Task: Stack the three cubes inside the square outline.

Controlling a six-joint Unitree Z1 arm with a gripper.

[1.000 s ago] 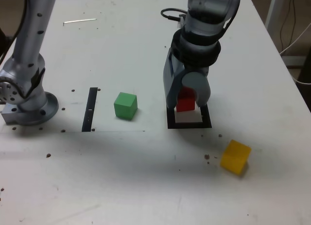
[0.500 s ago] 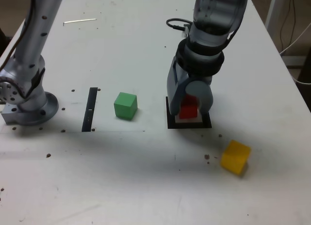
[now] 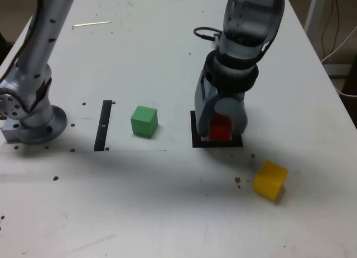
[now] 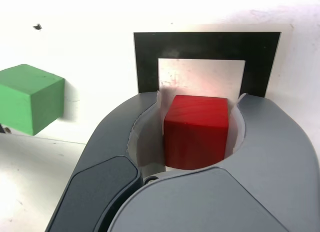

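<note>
White tabletop (image 3: pixel 167 202), speckled. Bearing square outline (image 3: pixel 196 136); green cube (image 3: pixel 144 121) and black strip (image 3: pixel 104 125) to its exterior-view left, yellow cube (image 3: pixel 270 180) nearer the camera.

red cube (image 4: pixel 196 129): matt, faint grain | tool (image 4: pixel 197 142): smooth grey plastic | table (image 3: pixel 167 202): white, scuffed

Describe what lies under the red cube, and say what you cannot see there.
The red cube sits over the square outline, whose white centre shows behind it. The patch directly beneath is covered by the cube and the end effector, so contact cannot be confirmed.
</note>
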